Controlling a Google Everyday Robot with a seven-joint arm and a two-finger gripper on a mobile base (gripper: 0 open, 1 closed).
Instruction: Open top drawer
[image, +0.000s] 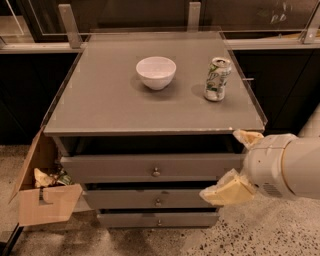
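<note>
- Tool (222, 164), cream-padded on a bulky white arm, sits at the right end of the wide grey top drawer (125, 167). Its two fingers (227, 190) are spread far apart, one above that drawer's right end and one below it. Nothing can be seen gripped between them.
- That drawer is the uppermost and tallest of three flat grey fronts, and it stands pulled a little way forward, with a dark gap showing above its front edge.
- A small round metal knob (156, 172) sits at the middle of its front, well left of the tool.
- Directly below it is a slimmer grey middle drawer (145, 199), then a grey bottom drawer (157, 219), each with a similar knob.
- Above it lies the flat grey surface (95, 105), carrying a white round bowl (156, 72) and, to the bowl's right, an upright green-and-white drinks can (217, 79), the two apart.
- Left of the top drawer, on the speckled floor, stands an open brown cardboard box (45, 202) with crumpled bits inside.
</note>
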